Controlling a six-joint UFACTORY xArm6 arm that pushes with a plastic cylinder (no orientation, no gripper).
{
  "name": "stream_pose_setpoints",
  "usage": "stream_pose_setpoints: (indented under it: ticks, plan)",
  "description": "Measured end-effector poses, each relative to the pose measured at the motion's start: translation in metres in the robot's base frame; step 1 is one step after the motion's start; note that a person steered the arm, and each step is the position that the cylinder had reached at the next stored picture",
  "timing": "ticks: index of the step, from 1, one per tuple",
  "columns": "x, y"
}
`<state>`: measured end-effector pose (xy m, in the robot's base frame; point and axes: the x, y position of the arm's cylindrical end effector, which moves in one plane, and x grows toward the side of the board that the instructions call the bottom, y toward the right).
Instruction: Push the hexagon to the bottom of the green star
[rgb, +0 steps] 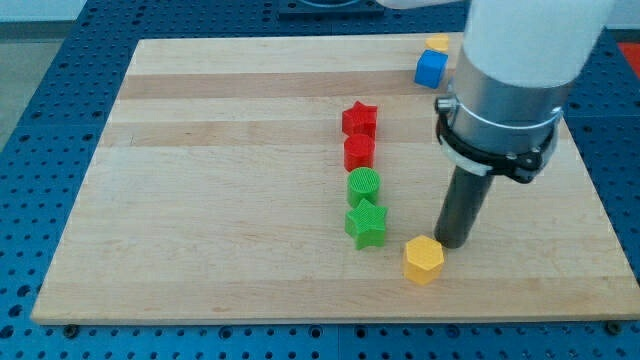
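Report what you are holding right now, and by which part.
Nothing is held; I have only a rod. My tip sits just to the upper right of the yellow hexagon, about touching it, to the right of the green star.

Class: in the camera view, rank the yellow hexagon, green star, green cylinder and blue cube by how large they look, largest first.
1. yellow hexagon and green star: look alike, so unranked; both lie nearer the view's bottom, which may enlarge them.
2. green cylinder
3. blue cube, fully in view just left of the arm.
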<state>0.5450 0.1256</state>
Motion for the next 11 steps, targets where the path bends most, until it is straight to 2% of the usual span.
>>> stream_pose_setpoints:
  ticks: [2, 5, 7, 9, 11]
  plan:
    - [0.027, 0.005]
    - [0.037, -0.015]
    - [0.053, -0.007]
    - [0.037, 0.011]
    - [0.032, -0.018]
